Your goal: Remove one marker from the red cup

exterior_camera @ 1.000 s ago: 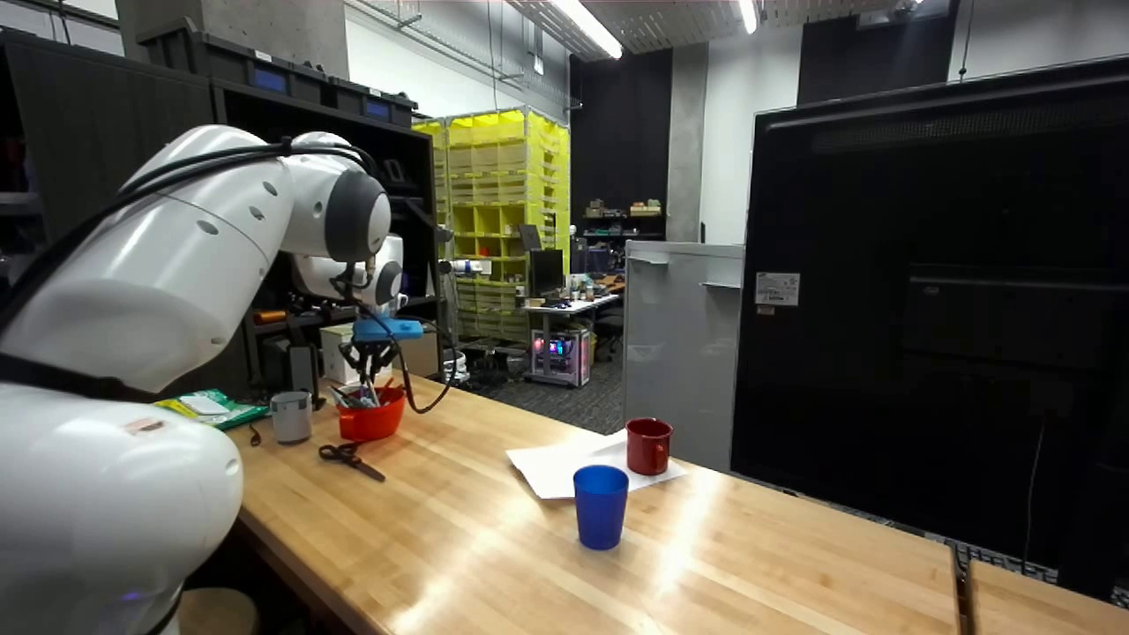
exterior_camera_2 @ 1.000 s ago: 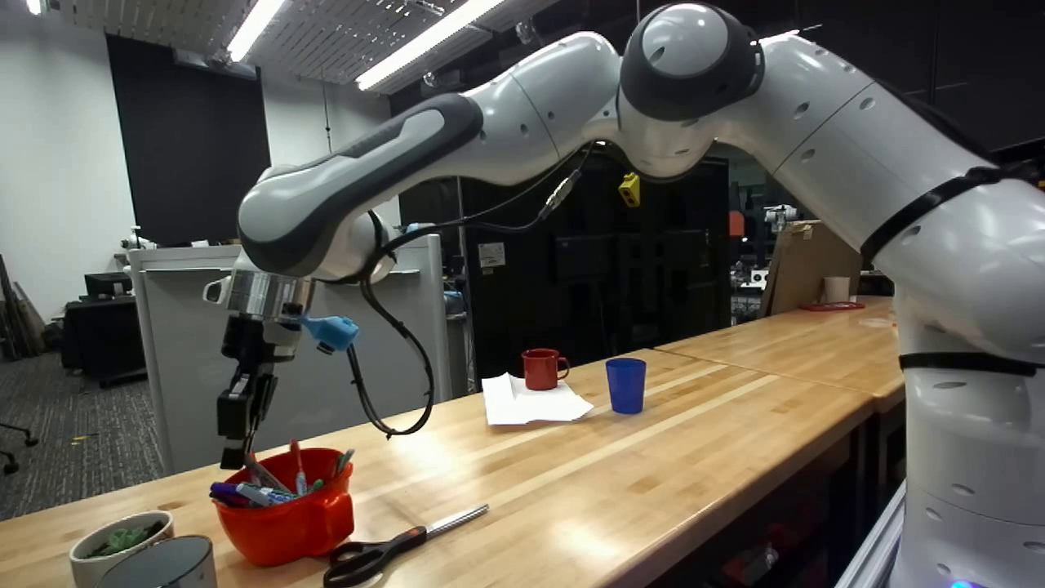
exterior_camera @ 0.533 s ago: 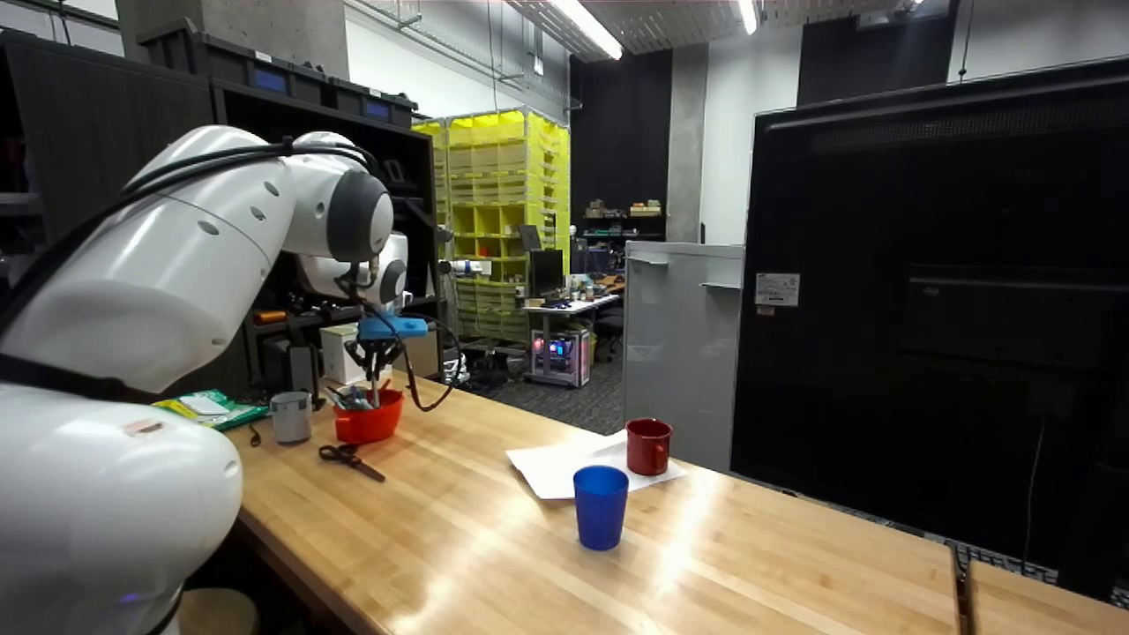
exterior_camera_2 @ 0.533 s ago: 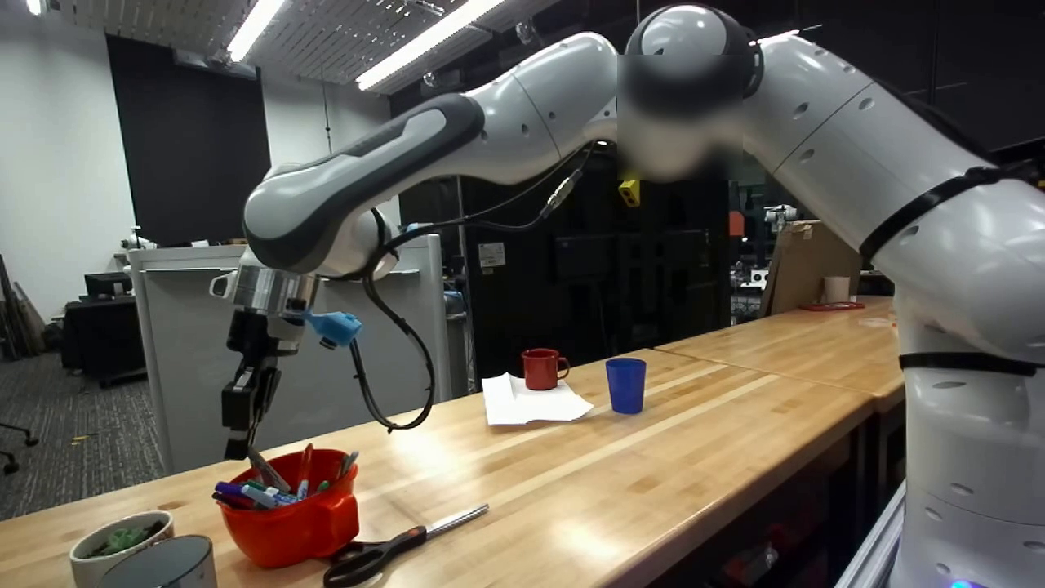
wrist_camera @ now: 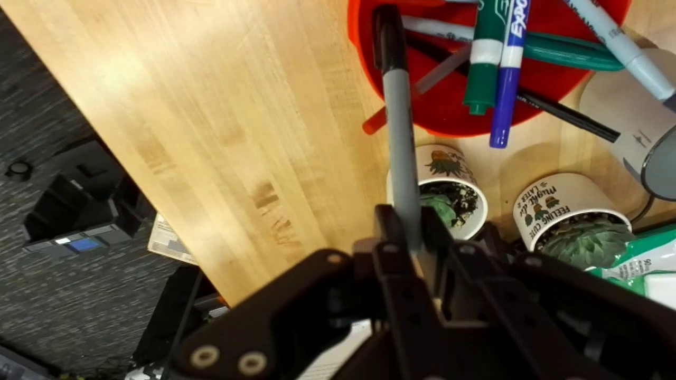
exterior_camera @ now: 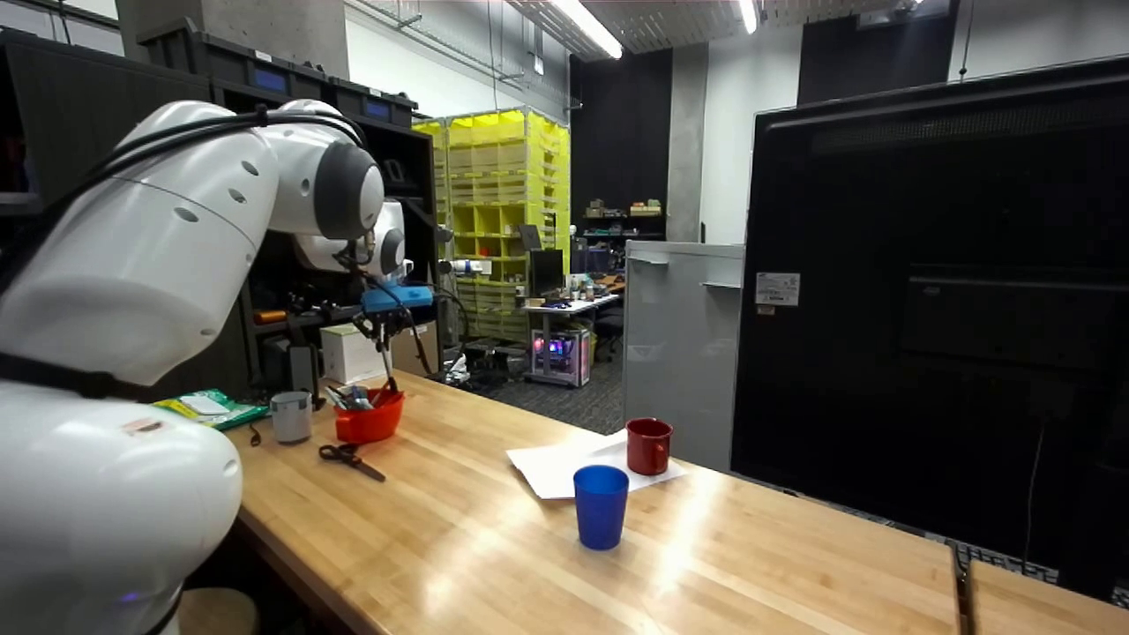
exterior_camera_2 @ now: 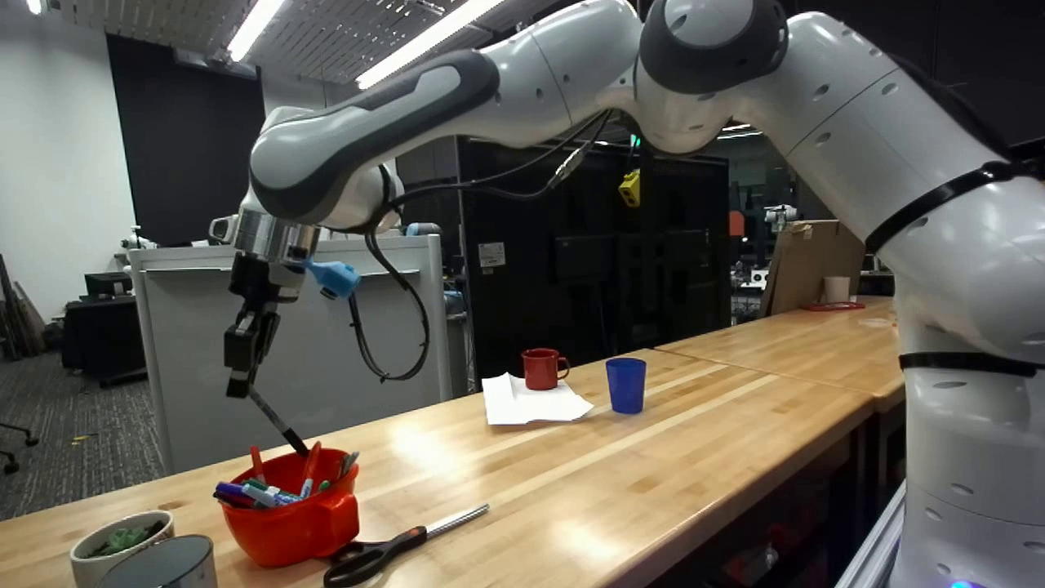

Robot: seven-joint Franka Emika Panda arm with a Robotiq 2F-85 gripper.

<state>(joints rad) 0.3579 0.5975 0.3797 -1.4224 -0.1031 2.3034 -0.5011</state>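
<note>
The bright red cup (exterior_camera: 366, 427) stands on the table in both exterior views (exterior_camera_2: 286, 535). Several markers stick out of it, among them a green one (wrist_camera: 485, 74) and a blue one (wrist_camera: 508, 84) in the wrist view. My gripper (wrist_camera: 406, 227) is shut on the end of a grey marker with a black cap (wrist_camera: 400, 121). In an exterior view the gripper (exterior_camera_2: 241, 384) is above the cup and the grey marker (exterior_camera_2: 269, 411) slants down from it. The marker's black end is at the cup's far rim; I cannot tell if it touches.
Scissors (exterior_camera_2: 392, 549) lie beside the red cup. A grey mug (exterior_camera: 291, 416) and two plant pots (wrist_camera: 459, 177) (wrist_camera: 549, 200) stand close by. A blue cup (exterior_camera: 601, 507) and a dark red mug (exterior_camera: 648, 447) on white paper (exterior_camera: 556, 467) stand further along the table.
My gripper has moved up, and the grey marker has risen with it, mostly out of the red cup. The red cup shifted slightly early on, then stayed put.
</note>
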